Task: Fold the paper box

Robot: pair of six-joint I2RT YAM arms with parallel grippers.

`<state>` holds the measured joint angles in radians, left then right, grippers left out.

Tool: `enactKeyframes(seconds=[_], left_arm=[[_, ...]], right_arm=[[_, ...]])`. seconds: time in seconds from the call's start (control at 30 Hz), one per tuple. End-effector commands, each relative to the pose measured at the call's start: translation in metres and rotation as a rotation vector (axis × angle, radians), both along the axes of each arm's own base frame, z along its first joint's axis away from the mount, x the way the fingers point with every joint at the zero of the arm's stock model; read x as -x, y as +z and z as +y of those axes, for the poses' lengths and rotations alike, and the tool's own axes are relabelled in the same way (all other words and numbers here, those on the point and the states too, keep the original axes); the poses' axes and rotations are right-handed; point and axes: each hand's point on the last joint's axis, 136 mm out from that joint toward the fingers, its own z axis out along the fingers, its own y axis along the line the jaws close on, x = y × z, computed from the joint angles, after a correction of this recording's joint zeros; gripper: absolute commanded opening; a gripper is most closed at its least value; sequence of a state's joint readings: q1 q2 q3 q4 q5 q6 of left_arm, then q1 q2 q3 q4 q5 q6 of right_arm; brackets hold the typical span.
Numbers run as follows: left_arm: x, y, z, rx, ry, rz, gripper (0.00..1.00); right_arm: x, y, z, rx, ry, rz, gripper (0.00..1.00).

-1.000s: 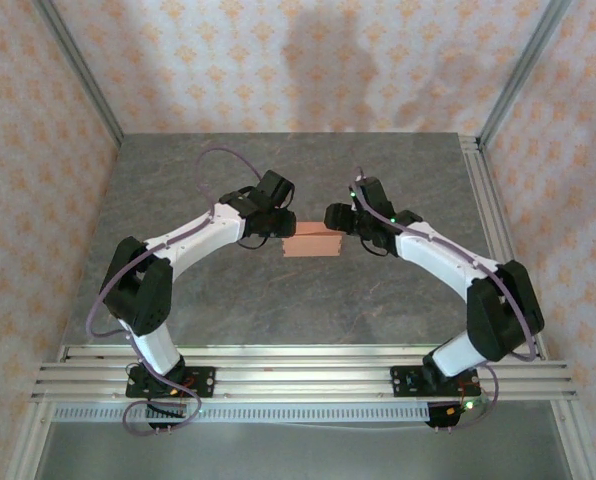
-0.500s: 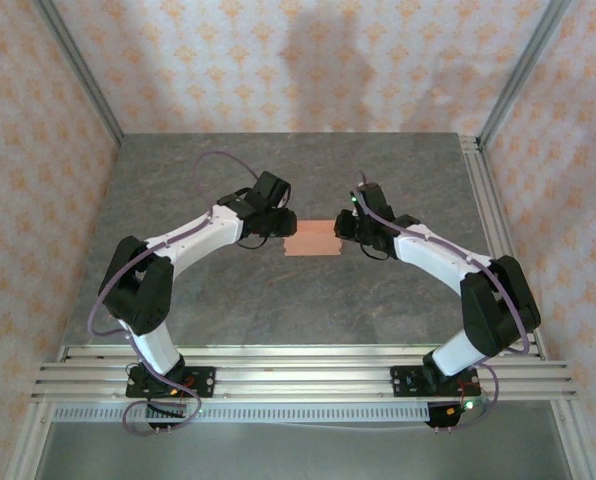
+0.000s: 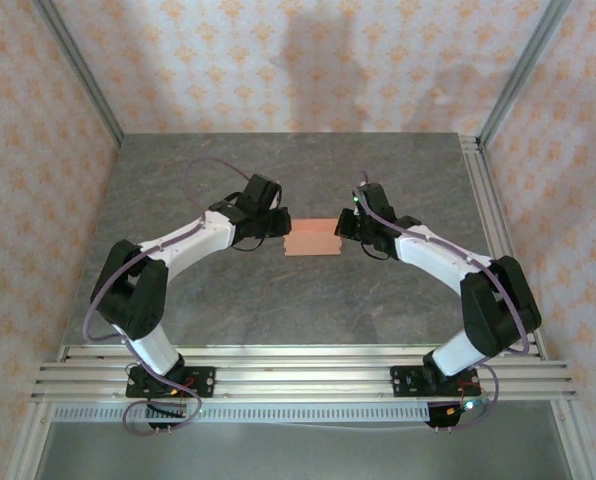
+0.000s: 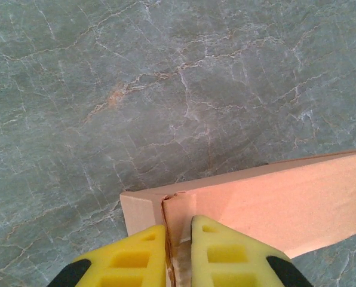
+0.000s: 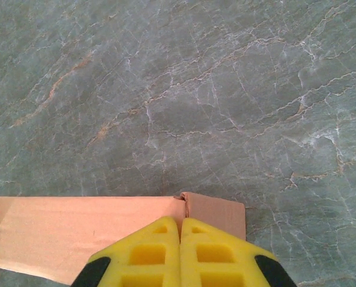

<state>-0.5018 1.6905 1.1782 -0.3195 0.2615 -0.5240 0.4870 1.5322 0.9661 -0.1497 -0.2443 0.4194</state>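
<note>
The box (image 3: 312,240) looked mostly formed, the left hand (image 4: 178,238) pinching one end seam, the right hand (image 5: 180,238) pressed together at the other, both ends seemingly unfinished.

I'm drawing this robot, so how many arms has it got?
2. The left arm reaches in from the left, the left gripper on the paper box's left end; the right arm comes from the right, the right gripper on the other end. None looks hidden.

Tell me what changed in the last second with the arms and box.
The right gripper moved in to the right end of the paper box and shut there. The left gripper closed tighter on card at its left end. The box stayed put on the table.
</note>
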Motion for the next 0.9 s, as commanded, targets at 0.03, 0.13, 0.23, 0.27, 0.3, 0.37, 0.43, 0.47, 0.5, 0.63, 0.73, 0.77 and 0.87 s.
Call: enactKeyframes(seconds=[0.03,0.13,0.23,0.27,0.3,0.37,0.43,0.47,0.5,0.63,0.73,0.77,0.87], left_arm=[[0.048,-0.066,0.021,-0.084,0.028,0.233,0.17],[0.049,-0.068,0.021,-0.077,0.03,0.236,0.25],[0.048,-0.067,0.02,-0.073,0.03,0.232,0.26],[0.048,-0.067,0.019,-0.071,0.028,0.232,0.26],[0.047,-0.067,0.018,-0.068,0.029,0.232,0.25],[0.047,-0.067,0.017,-0.065,0.027,0.231,0.24],[0.047,-0.068,0.016,-0.065,0.025,0.234,0.24],[0.047,-0.068,0.016,-0.064,0.026,0.235,0.24],[0.047,-0.068,0.016,-0.064,0.023,0.234,0.23],[0.046,-0.068,0.017,-0.072,0.024,0.233,0.22],[0.046,-0.068,0.019,-0.081,0.025,0.234,0.21],[0.046,-0.069,0.02,-0.088,0.027,0.235,0.2],[0.047,-0.07,0.021,-0.099,0.025,0.238,0.2]], right_arm=[[0.02,-0.025,-0.006,0.036,0.029,0.083,0.0],[0.016,-0.014,0.002,-0.001,0.049,0.052,0.28],[0.013,-0.008,0.012,-0.043,0.077,0.042,0.47],[0.012,-0.009,0.015,-0.054,0.086,0.045,0.49],[0.013,-0.01,0.018,-0.065,0.097,0.049,0.52],[0.012,-0.012,0.023,-0.085,0.113,0.056,0.55],[0.013,-0.014,0.03,-0.105,0.141,0.066,0.61],[0.014,-0.016,0.034,-0.113,0.16,0.074,0.64],[0.016,-0.018,0.037,-0.118,0.176,0.083,0.66],[0.018,-0.027,0.033,-0.094,0.173,0.104,0.66],[0.019,-0.03,0.023,-0.055,0.143,0.113,0.55],[0.018,-0.029,0.018,-0.045,0.128,0.11,0.48],[0.017,-0.028,0.007,-0.058,0.083,0.111,0.33]])
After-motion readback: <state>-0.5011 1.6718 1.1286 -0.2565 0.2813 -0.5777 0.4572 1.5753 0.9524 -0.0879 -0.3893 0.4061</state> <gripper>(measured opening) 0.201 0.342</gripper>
